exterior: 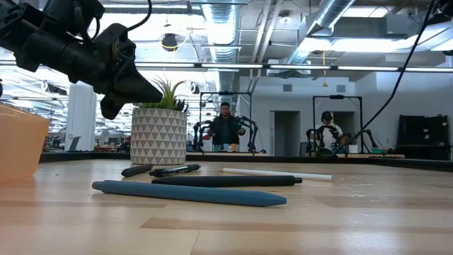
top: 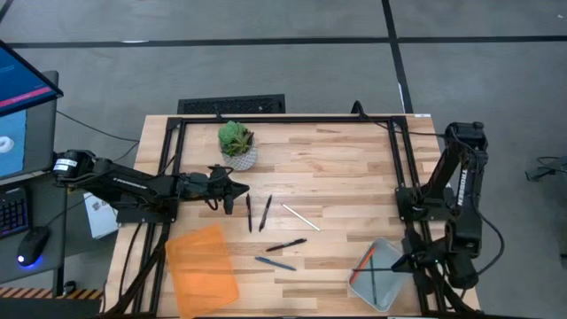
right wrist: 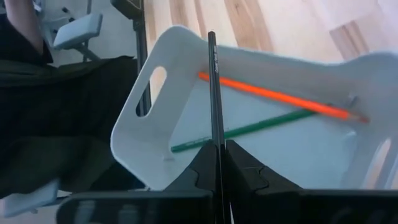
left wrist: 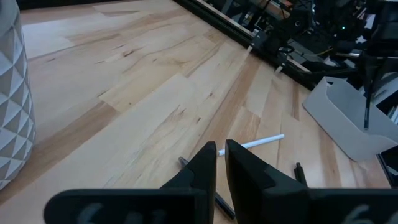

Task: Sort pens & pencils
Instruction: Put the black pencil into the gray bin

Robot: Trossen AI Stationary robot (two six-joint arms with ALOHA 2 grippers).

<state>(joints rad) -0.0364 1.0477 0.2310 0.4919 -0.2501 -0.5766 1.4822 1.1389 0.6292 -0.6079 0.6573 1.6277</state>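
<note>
Three black pens point(top: 249, 213) point(top: 266, 213) point(top: 285, 245) and a blue pen point(top: 275, 263) lie flat on the table's middle, with a white pencil point(top: 301, 217) beside them. An orange pencil point(right wrist: 273, 96) and a green pencil point(right wrist: 249, 127) lie in the pale grey tray point(top: 383, 285). My left gripper point(top: 241, 188) point(left wrist: 221, 149) hangs shut beside the potted plant, left of the pens, touching nothing. My right gripper point(top: 400, 262) point(right wrist: 219, 149) is over the grey tray, shut on a slim black pencil point(right wrist: 212, 87). My right gripper pinches the black pencil between its two fingers at the pencil's near end point(right wrist: 217, 140). The pencil runs forward out of the fingertips, along the fingers rather than across them. It is lifted clear above the grey tray, its free end point(right wrist: 211, 37) over the tray's rim.
A potted plant point(top: 236, 144) stands near the far edge by the left gripper. An orange tray point(top: 202, 266) sits at the near left. A black frame point(top: 283, 118) borders the table. People stand in the room behind point(exterior: 225, 127).
</note>
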